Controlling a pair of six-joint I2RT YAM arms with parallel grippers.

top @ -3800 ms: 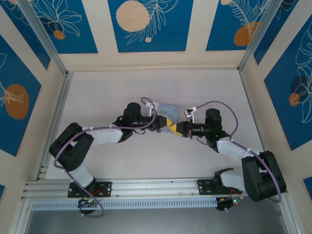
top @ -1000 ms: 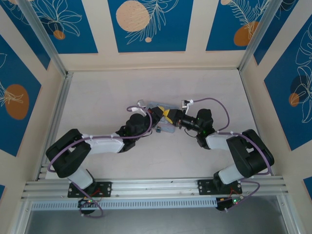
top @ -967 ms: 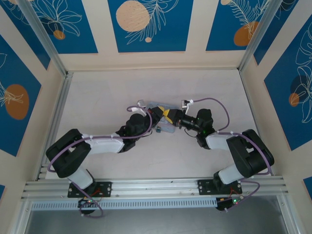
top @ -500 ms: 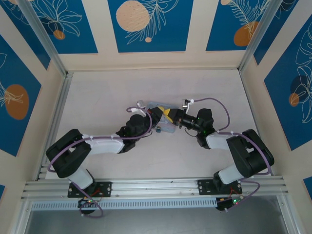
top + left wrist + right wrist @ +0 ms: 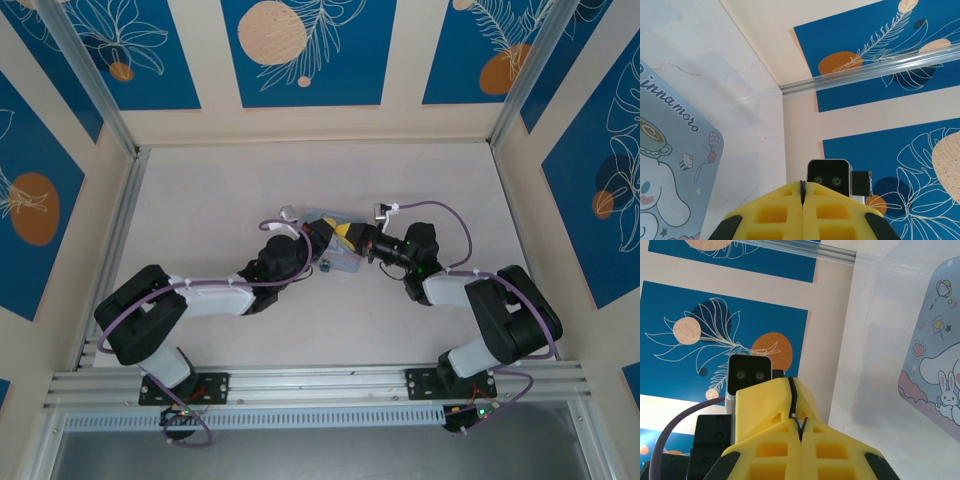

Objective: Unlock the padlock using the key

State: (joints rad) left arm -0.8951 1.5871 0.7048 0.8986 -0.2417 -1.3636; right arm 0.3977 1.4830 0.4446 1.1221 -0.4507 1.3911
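Fingers of the left arm and fingers of the right are pressed together.

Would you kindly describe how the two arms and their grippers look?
The left arm and right arm have black joints, white links and looping purple cables. The left gripper and right gripper have blocky yellow fingers with square recesses.

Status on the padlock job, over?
Both shut: left gripper, right gripper, tips close over the mat. Small dark bit at mat's near edge, likely the padlock. The key: cannot tell. Nothing blocking.
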